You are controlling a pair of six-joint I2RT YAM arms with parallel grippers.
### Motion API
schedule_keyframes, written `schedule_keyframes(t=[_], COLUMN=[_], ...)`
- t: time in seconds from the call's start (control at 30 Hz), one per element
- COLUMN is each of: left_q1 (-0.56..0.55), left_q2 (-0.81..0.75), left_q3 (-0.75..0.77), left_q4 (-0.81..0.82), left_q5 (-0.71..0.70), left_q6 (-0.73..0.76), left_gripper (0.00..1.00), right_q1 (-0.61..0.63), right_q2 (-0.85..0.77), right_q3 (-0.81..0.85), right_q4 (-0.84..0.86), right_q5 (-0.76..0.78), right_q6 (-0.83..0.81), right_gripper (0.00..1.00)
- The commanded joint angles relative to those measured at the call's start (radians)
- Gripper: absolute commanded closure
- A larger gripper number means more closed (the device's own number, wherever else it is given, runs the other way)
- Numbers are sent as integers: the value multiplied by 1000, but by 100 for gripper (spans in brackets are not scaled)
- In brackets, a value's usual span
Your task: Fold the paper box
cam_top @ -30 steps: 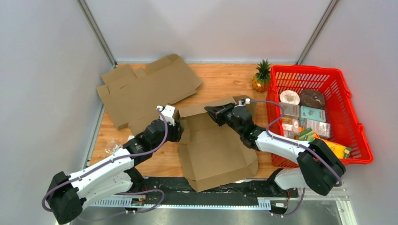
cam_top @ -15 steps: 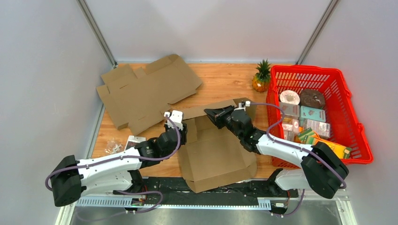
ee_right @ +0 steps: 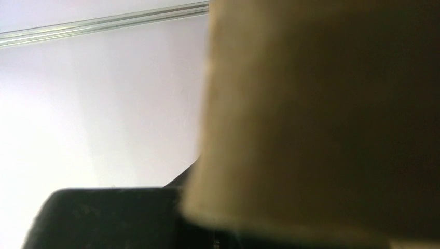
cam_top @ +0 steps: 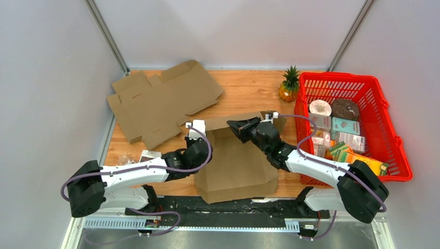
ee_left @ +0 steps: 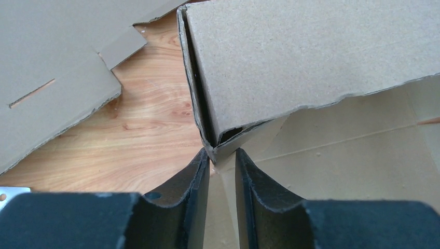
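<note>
The brown paper box (cam_top: 236, 166) lies partly folded at the table's middle front, with its left and back walls raised. My left gripper (cam_top: 200, 148) is at the box's left wall. In the left wrist view the gripper (ee_left: 222, 153) is partly open around the lower corner of that doubled wall (ee_left: 311, 57), with cardboard between the fingers. My right gripper (cam_top: 233, 125) is at the top of the back wall and looks shut on it. In the right wrist view blurred cardboard (ee_right: 321, 119) fills most of the frame and hides the fingertips.
A second flat cardboard sheet (cam_top: 161, 101) lies at the back left. A small pineapple (cam_top: 289, 84) stands by a red basket (cam_top: 337, 77) full of groceries on the right. A small clear bag (cam_top: 124, 161) and a card lie at the left edge.
My left arm has shifted a little, turning its gripper at the box's left wall. The box's near edge has drawn back from the table front. The right gripper has hardly moved.
</note>
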Motion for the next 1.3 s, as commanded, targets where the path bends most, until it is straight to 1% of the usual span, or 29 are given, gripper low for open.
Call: schedule_keyframes(t=[0.0, 0.03, 0.1, 0.17, 0.2, 0.3, 0.37, 0.4, 0.43, 0.47, 0.5, 0.6, 0.63, 0.7, 0.77, 0.8, 0.83, 0.87, 0.9, 0.93, 0.97, 1.0, 1.03, 1.07, 1.1, 1.13, 1.2, 1.23, 1.27], left_q1=[-21, -25, -33, -36, -38, -39, -39, -39, -38, -39, -38, -38, -38, -32, -30, -30, -30, -28, -30, -30, -27, -27, -27, -27, -25, -27, -22, -18, -9], left_q2=[24, 32, 36, 45, 48, 84, 120, 145, 157, 168, 180, 186, 190, 206, 222, 242, 255, 271, 310, 327, 340, 338, 326, 306, 255, 227, 156, 141, 125], left_q3=[42, 44, 53, 64, 68, 77, 70, 64, 56, 45, 44, 21, 22, 31, 57, 79, 143, 183, 224, 293, 310, 309, 268, 228, 181, 78, -4, -45, -56], left_q4=[-11, -17, -39, -53, -59, -15, 67, 164, 211, 248, 289, 373, 369, 349, 319, 212, 126, 22, -183, -259, -305, -289, -230, -141, 50, 156, 350, 375, 387], left_q5=[-152, -163, -170, -172, -182, -192, -204, -206, -207, -218, -219, -227, -239, -259, -278, -296, -320, -369, -391, -403, -396, -382, -327, -284, -238, -139, -75, -8, 30], left_q6=[-46, -46, -54, -62, -69, -65, -31, -10, 47, 64, 70, 122, 115, 104, 84, 54, -47, -113, -185, -286, -307, -274, -219, -150, -40, 11, 75, 85, 90], left_gripper=[69, 68, 59, 48, 45, 42, 41, 40, 41, 42, 43, 60, 69, 76, 85, 91, 100, 100, 100, 100, 99, 91, 86, 81, 68, 60, 47, 46, 45], right_q1=[13, 15, 13, 15, 15, 13, 15, 15, 13, 15, 15, 16, 16, 15, 16, 16, 16, 15, 15, 15, 12, 3, -1, -7, -16, -17, -21, -21, -22], right_q2=[-35, -35, -35, -32, -34, -32, -32, -32, -32, -35, -37, -49, -54, -57, -54, -51, -49, -48, -43, -40, -40, -43, -48, -52, -57, -66, -74, -75, -74], right_q3=[-12, -14, -14, -14, -14, -17, -18, -20, -20, -20, -20, -24, -26, -29, -29, -29, -26, -26, -26, -26, -27, -29, -30, -29, -27, -26, -12, -6, 8], right_q4=[-39, -39, -38, -32, -30, -22, -16, -15, -12, -10, -9, -9, -12, -13, -12, -10, -10, -10, -10, -9, -10, -7, -8, -10, -13, -27, -42, -64, -73], right_q5=[-7, -7, -9, -15, -18, -26, -35, -38, -44, -47, -50, -47, -46, -37, -41, -47, -50, -55, -56, -55, -59, -62, -66, -69, -78, -82, -87, -89, -92], right_q6=[-16, -18, -19, -19, -21, -12, -7, -7, -5, -2, 1, 1, -1, 5, 7, 8, 8, 11, 13, 16, 18, 19, 16, 12, 7, -2, -11, -15, -16], right_gripper=[100, 100, 100, 100, 100, 100, 100, 100, 100, 100, 100, 100, 100, 100, 100, 100, 100, 100, 100, 100, 100, 100, 100, 100, 100, 100, 100, 100, 100])
